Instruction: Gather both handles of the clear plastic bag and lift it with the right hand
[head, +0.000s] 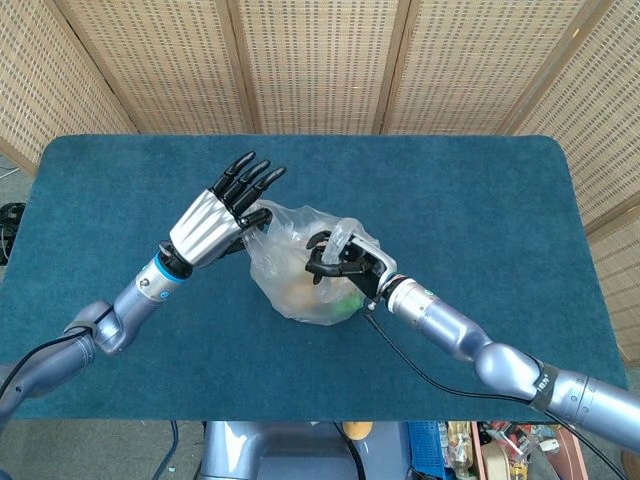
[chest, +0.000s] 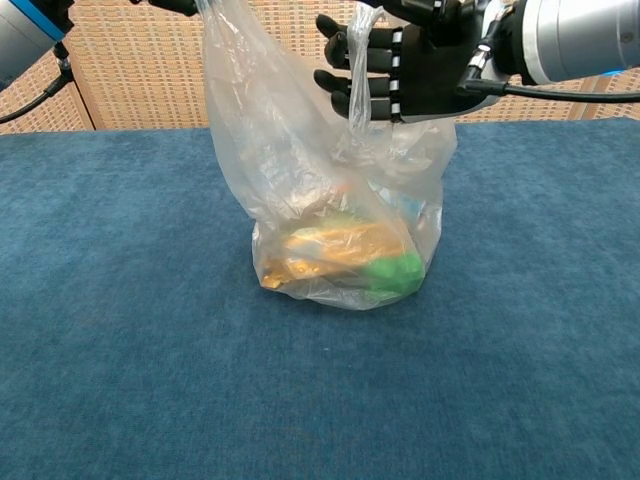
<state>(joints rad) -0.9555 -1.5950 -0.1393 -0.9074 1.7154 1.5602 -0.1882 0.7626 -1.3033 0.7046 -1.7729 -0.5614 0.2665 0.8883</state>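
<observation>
Starting at the left of the head view, we see our left hand (head: 213, 222) raised over the blue table (head: 120, 180), most fingers stretched out straight toward the upper right. Its thumb side pinches 1 handle of the clear plastic bag (chest: 330, 210); in the chest view that handle (chest: 215, 12) is pulled up taut to the top edge of the frame, where the hand itself is mostly cut off.

Moving to the middle, the bag stands on the table, its base spread flat. Inside it lie a golden wrapped packet (chest: 330, 250) and something green (chest: 392, 272) at the lower right.

Further right, our right hand (chest: 400, 62) sits just above the bag's mouth in the upper middle of the chest view. The 2nd handle (chest: 360, 70) hangs as a strip across its palm, and the fingers are curled partway around it; we judge the hold loose, not a full clench.

To do this step well, we think the left hand should carry its handle rightward across the mouth until both loops lie together in the right palm. The right fingers then need to wrap around both strips before the left lets go. Thin film slips easily, so the lift ought to wait until the closure is firm, and it should go straight up so the contents stay settled.
</observation>
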